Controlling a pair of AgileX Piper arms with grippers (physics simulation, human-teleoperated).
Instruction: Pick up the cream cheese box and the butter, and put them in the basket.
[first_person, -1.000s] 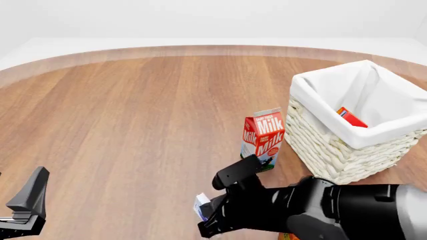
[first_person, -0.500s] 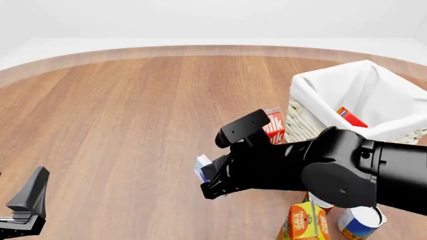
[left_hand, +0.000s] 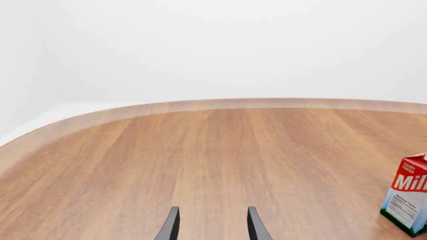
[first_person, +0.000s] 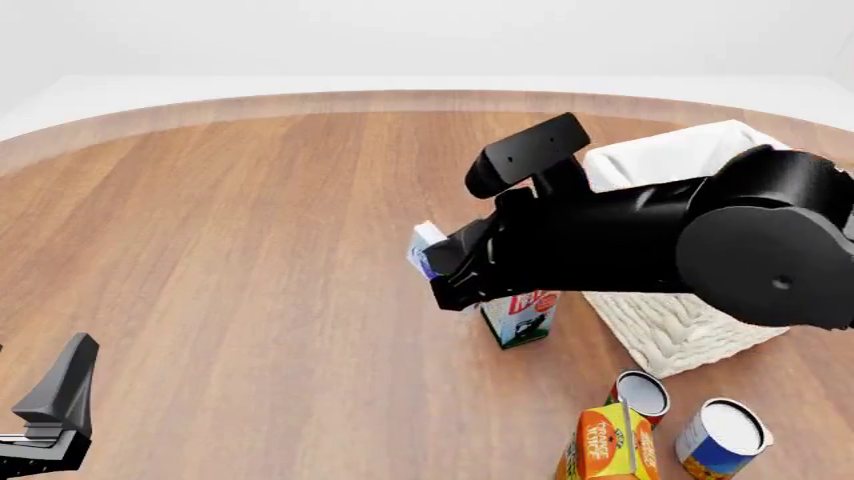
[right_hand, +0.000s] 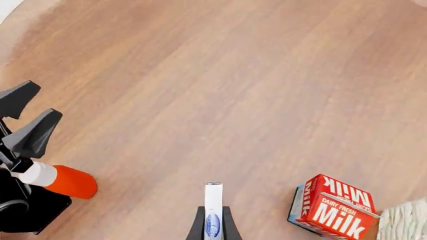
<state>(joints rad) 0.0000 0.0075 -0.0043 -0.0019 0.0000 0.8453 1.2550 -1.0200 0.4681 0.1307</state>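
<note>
My right gripper (first_person: 441, 272) is shut on the cream cheese box (first_person: 424, 246), a small flat white box with blue marks, and holds it in the air left of the basket (first_person: 678, 152). The right wrist view shows the box (right_hand: 213, 207) edge-on between the gripper's (right_hand: 213, 226) two fingers. The whitish wicker basket with its white cloth lining is largely covered by my right arm. The butter is hidden behind that arm. My left gripper (first_person: 56, 395) is open and empty at the near left; its fingers (left_hand: 172, 226) show nothing between them.
A red milk carton (first_person: 518, 318) stands just below my right arm, next to the basket; it also shows in both wrist views (right_hand: 332, 207) (left_hand: 408, 200). An orange juice carton (first_person: 611, 445) and two cans (first_person: 642, 393) (first_person: 722, 434) stand at the near right.
My right arm has risen and moved away from me and rightward with the cream cheese box, from the near table edge to beside the basket. It now covers the butter in the basket. The left arm is still.
</note>
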